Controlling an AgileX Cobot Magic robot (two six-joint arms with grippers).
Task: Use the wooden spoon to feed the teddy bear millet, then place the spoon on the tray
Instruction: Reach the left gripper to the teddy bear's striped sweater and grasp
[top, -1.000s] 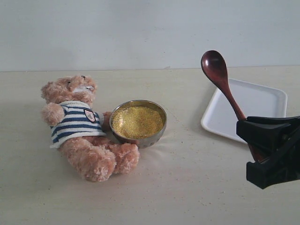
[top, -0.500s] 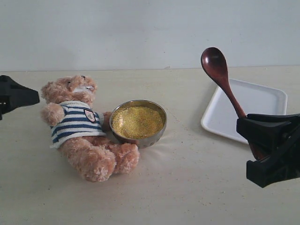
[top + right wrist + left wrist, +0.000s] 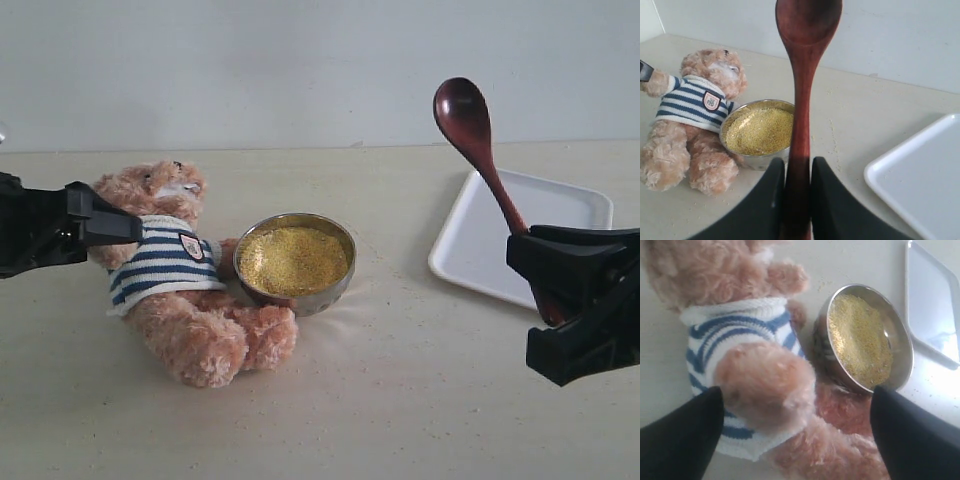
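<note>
Being held aloft, empty, well apart from the fluffy light-brown teddy bear (image 3: 170,265), the dark reddish-brown wooden spoon (image 3: 478,155) is clamped by the right gripper (image 3: 797,172). The left gripper (image 3: 796,400) has been brought astride the bear's arm, wide open and holding nothing; steadying is presumed.

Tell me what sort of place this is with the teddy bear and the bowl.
Probably a robot test bench, not a home: a plain pale tabletop, a blank white wall, the left gripper by a teddy bear and the right gripper holding a wooden spoon.
</note>
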